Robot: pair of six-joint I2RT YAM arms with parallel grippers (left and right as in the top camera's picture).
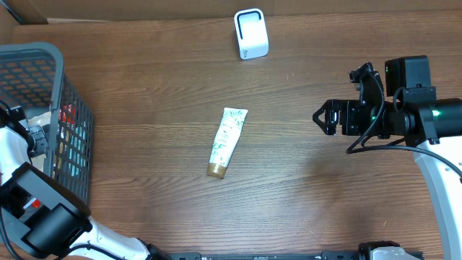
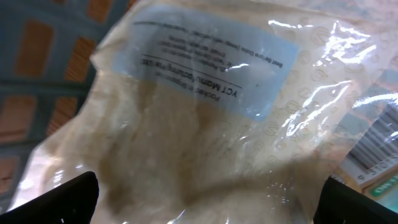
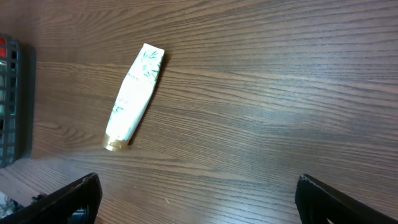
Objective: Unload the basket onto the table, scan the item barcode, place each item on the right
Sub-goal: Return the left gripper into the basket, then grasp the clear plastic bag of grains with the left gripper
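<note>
Crinkled clear plastic pouch (image 2: pixel 199 124), bearing a pale blue label, is filling the left wrist view inside the grey mesh basket (image 1: pixel 43 54); left gripper (image 2: pixel 205 199) is hovering over it, jaws spread. Slim white tube (image 1: pixel 228 141) is lying flat mid-table, long axis nearly front-to-back, gold cap toward the robot, crimped end toward the boxy white scanner (image 1: pixel 251 33). Right gripper (image 3: pixel 198 196) is standing wide, empty.

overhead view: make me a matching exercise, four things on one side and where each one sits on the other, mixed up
Things:
1. tube
2. white box
3. basket
4. right gripper

Places:
a. far edge of the table, near the centre
b. left edge of the picture
c. lying flat mid-table
d. right side, over bare wood, open

Pairs: 1-c, 2-a, 3-b, 4-d
</note>
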